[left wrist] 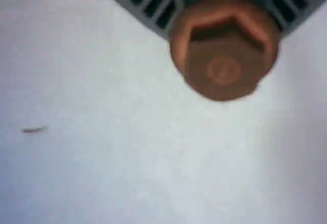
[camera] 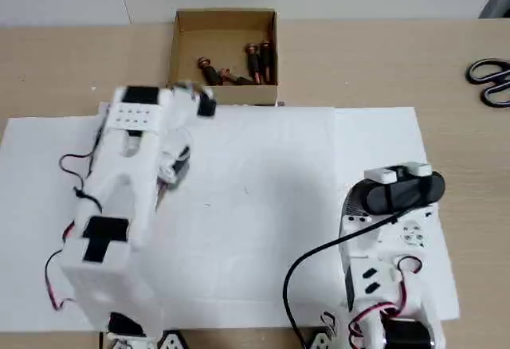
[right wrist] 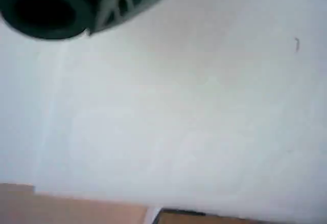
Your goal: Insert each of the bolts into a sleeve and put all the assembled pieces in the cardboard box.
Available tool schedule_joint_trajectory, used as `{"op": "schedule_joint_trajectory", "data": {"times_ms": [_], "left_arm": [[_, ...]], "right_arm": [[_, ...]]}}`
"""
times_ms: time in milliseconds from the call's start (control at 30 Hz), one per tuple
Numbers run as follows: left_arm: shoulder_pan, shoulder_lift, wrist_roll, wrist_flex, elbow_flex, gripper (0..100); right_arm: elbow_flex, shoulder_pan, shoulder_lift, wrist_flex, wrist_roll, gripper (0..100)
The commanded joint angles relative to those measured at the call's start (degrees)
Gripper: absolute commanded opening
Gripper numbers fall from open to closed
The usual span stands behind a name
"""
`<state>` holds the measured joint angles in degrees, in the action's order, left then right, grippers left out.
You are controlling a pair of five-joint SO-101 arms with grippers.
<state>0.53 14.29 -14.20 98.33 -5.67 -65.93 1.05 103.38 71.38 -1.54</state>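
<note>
Left hand [camera: 194,96] is closed on a bolt [left wrist: 223,55]. The hex head faces the wrist camera and the shank runs back between the jaws; whether a sleeve is fitted cannot be told. The cardboard box [camera: 225,14] lies just beyond this hand and holds several pieces [camera: 253,62]. Right hand [camera: 398,183] sits well apart; its grip cannot be told.

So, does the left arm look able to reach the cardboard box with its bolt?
Probably yes. The left gripper, shut on the bolt, sits short of the front wall of the cardboard box, which is open-topped, and nothing stands between them.
</note>
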Motion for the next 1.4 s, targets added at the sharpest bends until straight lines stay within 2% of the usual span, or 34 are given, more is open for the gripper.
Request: {"op": "schedule_joint_trajectory", "data": {"times_ms": [0,100,267,367,533,733,867,1033,1200,1300,1367], "left_arm": [[1.49,-12.22,0.35,2.02,-4.53,0],[4.57,-19.16,0.26,2.02,-4.62,0],[9.23,-28.13,2.73,2.02,-4.62,0],[9.67,-32.97,7.74,2.11,-4.53,0],[9.85,-44.75,9.49,1.58,-4.44,0],[9.85,-60.66,24.00,-0.35,-0.13,0],[9.49,-70.68,34.37,-3.16,10.95,0],[9.93,-86.24,44.57,-15.21,32.04,0],[10.02,-105.05,45.98,-26.64,54.20,0],[10.55,-116.66,45.98,-27.69,63.69,0],[13.36,-119.65,46.07,-27.16,67.74,0]], "right_arm": [[4.04,-0.13,0.48,2.95,0.35,0.2],[5.36,2.86,0.48,5.67,0.62,0.2],[5.54,15.43,0.57,8.66,0.79,0.2],[5.54,19.82,0.57,9.89,0.79,0.2],[5.36,25.27,0.57,11.74,0.35,0.2],[5.19,31.96,0.57,13.14,0.79,0.2],[3.52,35.21,0.57,13.05,2.37,0.2],[-0.62,42.68,0.57,9.80,6.77,0.2],[-2.37,48.40,0.48,7.16,6.77,0.2],[-2.37,49.71,0.48,7.52,6.77,0.2],[-2.37,50.59,0.48,7.34,6.59,0.2]]}}
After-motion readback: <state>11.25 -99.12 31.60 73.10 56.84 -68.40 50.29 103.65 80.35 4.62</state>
